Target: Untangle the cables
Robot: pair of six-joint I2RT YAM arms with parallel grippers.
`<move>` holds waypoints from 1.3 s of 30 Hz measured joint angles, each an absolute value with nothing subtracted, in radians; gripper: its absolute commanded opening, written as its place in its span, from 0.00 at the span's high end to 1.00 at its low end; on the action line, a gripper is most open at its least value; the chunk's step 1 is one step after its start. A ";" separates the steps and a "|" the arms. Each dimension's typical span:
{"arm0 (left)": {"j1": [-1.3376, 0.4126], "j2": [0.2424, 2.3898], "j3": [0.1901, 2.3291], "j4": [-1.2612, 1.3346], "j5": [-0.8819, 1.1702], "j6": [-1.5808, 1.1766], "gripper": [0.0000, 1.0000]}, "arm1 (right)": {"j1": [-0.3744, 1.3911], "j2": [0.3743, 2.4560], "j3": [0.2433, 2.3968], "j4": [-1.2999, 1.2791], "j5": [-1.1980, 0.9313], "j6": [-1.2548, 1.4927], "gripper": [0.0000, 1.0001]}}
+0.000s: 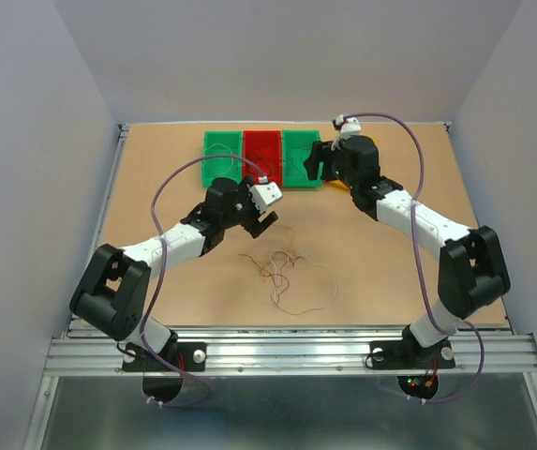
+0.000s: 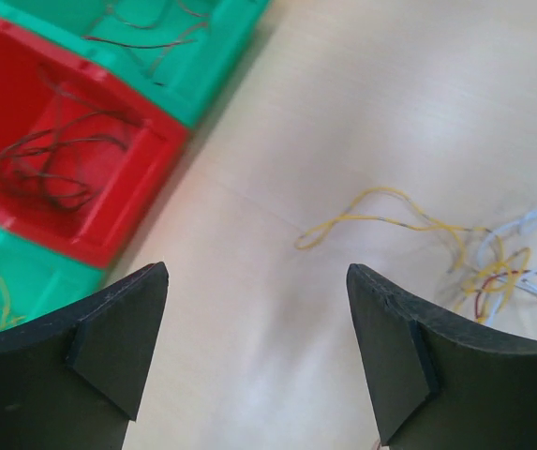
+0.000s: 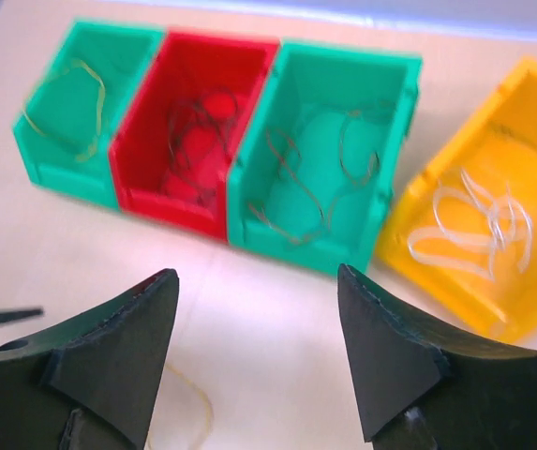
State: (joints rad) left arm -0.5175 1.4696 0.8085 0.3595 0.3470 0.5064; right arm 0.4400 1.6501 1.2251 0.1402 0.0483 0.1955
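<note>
Lying loose on the brown table [image 1: 371,281], the cables [image 1: 287,272] make a small heap of thin loops in the middle, closer to the arms than to the boxes. The left gripper [image 1: 261,222] hangs near the heap, a little behind it and to its left, and does not touch it. Its two black fingers are spread wide with nothing between them. The right gripper [image 1: 315,165] is well away from the heap, up by the row of boxes. Its fingers are spread wide too, and they hold nothing.

The top camera shows the whole heap and both arms at once, but the wires look like tiny brown and pale scribbles there. The left wrist camera shows their colors: yellow, white and red loops lie past its right finger, off to the side, and one long yellow wire [image 2: 371,211] reaches out from the heap across the table in front of the fingers.

The top camera shows only three boxes well, because the right arm covers most of the fourth. The right wrist camera shows all four in a row: the first green box [image 3: 62,176], the red box [image 3: 170,211], the second green box [image 3: 296,246] and the yellow box [image 3: 530,94]. Each has thin wires inside: a yellow one, dark ones, brown ones and white ones. That camera does not show the heap. It does show a thin yellow loop [image 3: 196,405] on the table low between its fingers, too blurry to say more.
</note>
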 measured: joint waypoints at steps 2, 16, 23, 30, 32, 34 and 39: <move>-0.546 1.499 0.809 0.345 0.352 0.543 0.12 | 0.440 1.585 1.143 0.138 0.048 0.195 0.24; -0.655 1.719 0.964 0.234 0.245 0.614 0.23 | 0.440 1.208 0.909 0.143 0.089 0.196 0.21; -0.700 1.794 1.021 0.193 0.152 0.630 0.91 | 0.440 1.232 0.902 0.141 0.084 0.202 0.27; -0.718 1.810 1.042 0.159 0.063 0.622 1.00 | 0.440 1.279 0.902 0.142 -0.007 0.192 0.31; -0.718 1.761 1.041 0.132 0.048 0.617 1.00 | 0.440 1.302 0.904 0.145 -0.077 0.178 0.32; -0.715 1.683 1.041 0.108 0.039 0.607 1.00 | 0.440 1.333 0.904 0.149 -0.128 0.171 0.32; -0.713 1.486 1.068 0.060 -0.001 0.583 1.00 | 0.440 1.428 0.904 0.157 -0.171 0.178 0.32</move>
